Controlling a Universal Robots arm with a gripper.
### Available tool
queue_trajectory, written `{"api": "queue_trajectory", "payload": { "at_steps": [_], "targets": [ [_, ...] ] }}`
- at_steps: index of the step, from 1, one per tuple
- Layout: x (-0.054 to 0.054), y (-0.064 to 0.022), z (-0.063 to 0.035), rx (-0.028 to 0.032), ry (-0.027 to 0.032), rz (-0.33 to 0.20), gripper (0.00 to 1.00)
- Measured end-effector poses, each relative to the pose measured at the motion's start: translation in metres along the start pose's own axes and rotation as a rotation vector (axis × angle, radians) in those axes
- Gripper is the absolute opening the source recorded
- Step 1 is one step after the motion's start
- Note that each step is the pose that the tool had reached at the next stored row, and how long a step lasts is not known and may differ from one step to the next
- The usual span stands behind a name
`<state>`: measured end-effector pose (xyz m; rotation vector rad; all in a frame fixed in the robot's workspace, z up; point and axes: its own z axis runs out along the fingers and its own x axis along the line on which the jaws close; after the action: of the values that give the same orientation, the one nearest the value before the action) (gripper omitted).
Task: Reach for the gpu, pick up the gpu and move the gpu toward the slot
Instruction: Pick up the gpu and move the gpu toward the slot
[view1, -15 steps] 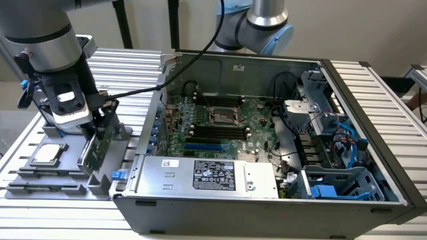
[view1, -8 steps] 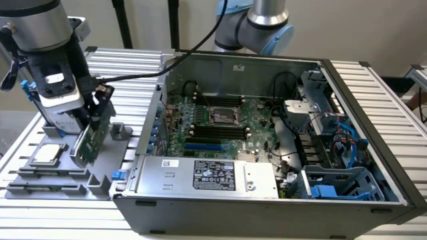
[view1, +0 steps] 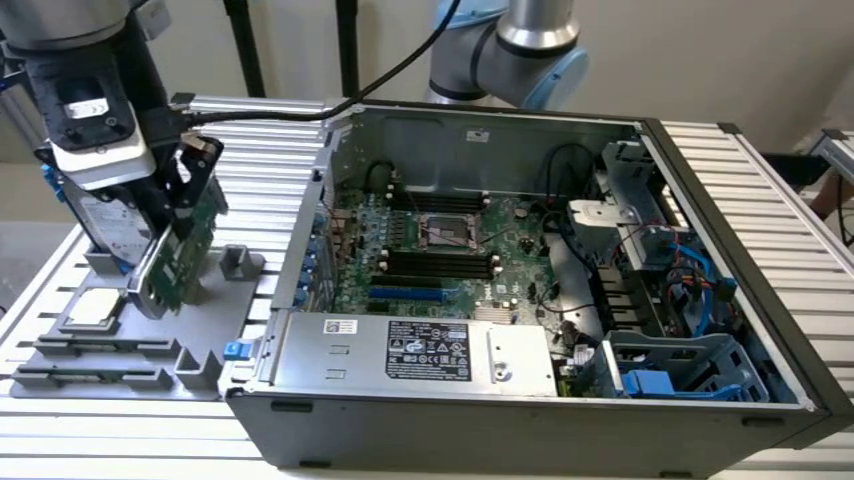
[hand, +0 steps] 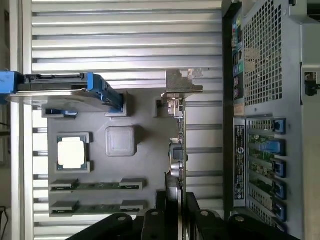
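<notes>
The gpu (view1: 180, 255) is a thin green card raised on edge above the grey holder tray (view1: 254, 300) at the exterior view's left. My gripper (view1: 184, 195) holds it from above. In the wrist view the gpu (hand: 177, 130) runs edge-on from its silver bracket toward my gripper (hand: 175, 216), and the dark fingers (hand: 154, 222) press against both faces, shut on the card. Its lower edge is clear of the tray. The blue slot (view1: 407, 295) lies on the motherboard inside the open computer case (view1: 534, 400).
On the tray (hand: 145, 160) stand a silver hard drive with blue rails (hand: 60, 92), a square processor chip (hand: 71, 152) and two memory sticks (hand: 97, 186). The case's metal wall (view1: 318, 215) rises between the tray and the motherboard. Ribbed metal table (view1: 254, 140) surrounds everything.
</notes>
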<state>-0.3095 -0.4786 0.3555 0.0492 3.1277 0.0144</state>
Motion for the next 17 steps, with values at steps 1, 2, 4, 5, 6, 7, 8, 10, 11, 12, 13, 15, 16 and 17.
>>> {"api": "queue_trajectory", "payload": {
  "at_steps": [1,2,4,5,6,7,8,10,11,12,13,15,16,17],
  "targets": [
    [-0.003,-0.0002,-0.0046,-0.0004,0.0003,0.0,0.26],
    [-0.006,-0.0003,-0.0089,-0.0011,0.0005,-0.001,0.26],
    [-0.013,-0.0005,-0.0181,-0.0027,0.0011,-0.002,0.26],
    [-0.017,-0.0006,-0.0226,-0.0037,0.0013,-0.002,0.26],
    [-0.021,-0.0007,-0.0273,-0.0046,0.0017,-0.002,0.26],
    [-0.025,-0.0008,-0.0317,-0.0057,0.0019,-0.003,0.26],
    [-0.03,-0.0008,-0.0363,-0.0068,0.0022,-0.003,0.26],
    [-0.038,-0.001,-0.0453,-0.009,0.0027,-0.004,0.26],
    [-0.042,-0.001,-0.0496,-0.01,0.003,-0.004,0.26],
    [-0.046,-0.0011,-0.0539,-0.0112,0.0033,-0.004,0.26],
    [-0.05,-0.0012,-0.0583,-0.0124,0.0035,-0.005,0.26],
    [-0.059,-0.001,-0.0673,-0.0156,0.0043,-0.005,0.26],
    [-0.064,-0.0008,-0.071,-0.0177,0.0047,-0.006,0.26],
    [-0.069,-0.0007,-0.0743,-0.0199,0.0052,-0.006,0.26]
  ]
}}
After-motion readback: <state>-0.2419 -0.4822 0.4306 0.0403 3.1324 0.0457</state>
